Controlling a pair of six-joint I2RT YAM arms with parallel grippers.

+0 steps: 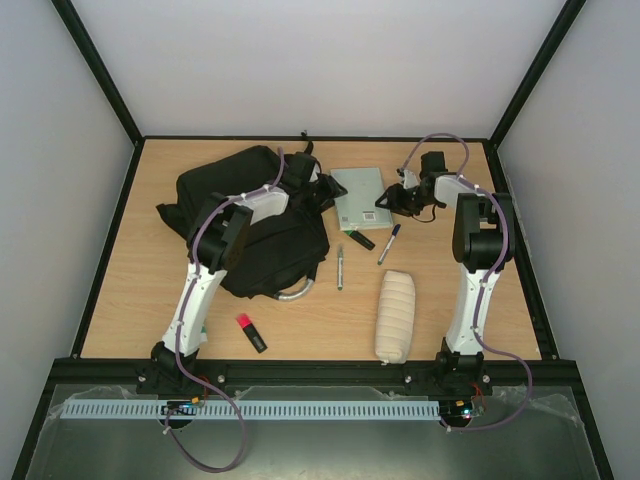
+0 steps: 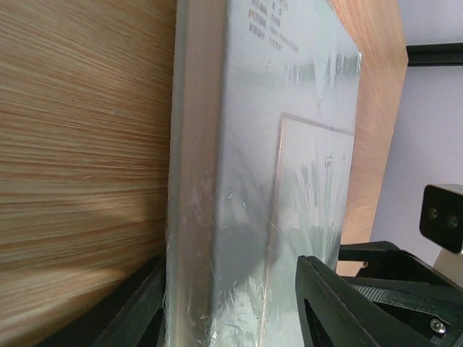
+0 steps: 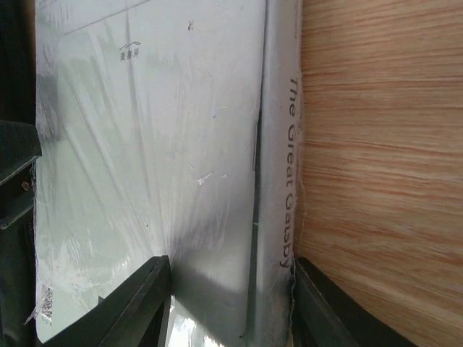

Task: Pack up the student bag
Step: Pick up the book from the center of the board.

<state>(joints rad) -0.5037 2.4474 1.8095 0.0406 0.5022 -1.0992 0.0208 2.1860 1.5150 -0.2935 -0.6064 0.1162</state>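
The right gripper point(image 3: 228, 282) pinches the spine edge of the wrapped book point(image 1: 358, 195), which lies near the middle of the table's point(image 1: 130, 290) far edge. The left gripper point(image 2: 230, 285) straddles the opposite edge; whether it grips yet, I cannot tell. The backpack point(image 1: 215, 185) slumps just beside the book, toward the far-left corner. If the arms lift unevenly, the slick wrap could let the book slip or twist.

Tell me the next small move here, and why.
Probably close both grippers firmly on the book before any lift. The left gripper and right gripper each have fingers on either side of an edge of the wrapped book. It lies flat on the table beside the student bag. Only the right wrist view shows firm contact.
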